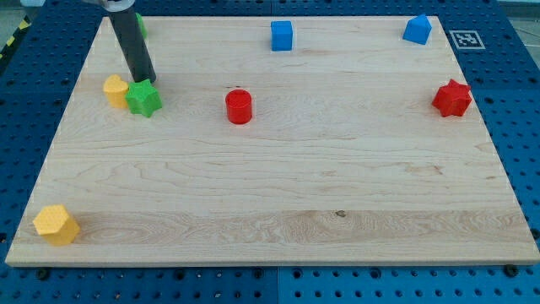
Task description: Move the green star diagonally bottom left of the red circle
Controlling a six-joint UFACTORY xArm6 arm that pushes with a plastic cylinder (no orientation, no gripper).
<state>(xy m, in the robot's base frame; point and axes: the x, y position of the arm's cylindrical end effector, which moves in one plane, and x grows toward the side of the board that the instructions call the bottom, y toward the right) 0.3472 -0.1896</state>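
Where the pale wooden board (pixel 278 194) spreads across the blue pegboard table (pixel 523 127), it fills nearly the whole view, its grain running left to right. The dark rod (pixel 131 42) comes next in size, slanting down from the view's top left, and my tip (pixel 150 81) sits right at the upper edge of the green star (pixel 144 99), touching it or very nearly so. The arm carries no fingers, only this rod, so nothing is clenched or grasped.

The green star lies flat in the board's upper left part, bright green with stubby rounded points and a lighter top face. A yellow block (pixel 116 89) stands against its left side, apparently touching. The red circle (pixel 239 107), a short upright cylinder, is to the star's right at about the same height in the view, with bare wood between them.

A red star (pixel 452 98) sits near the right edge. A blue cube (pixel 282 35) stands at the top centre, and another blue block (pixel 417 29) at the top right corner. A yellow hexagon-like block (pixel 56 225) rests at the bottom left corner. A sliver of another green block (pixel 140 24) peeks out behind the rod.
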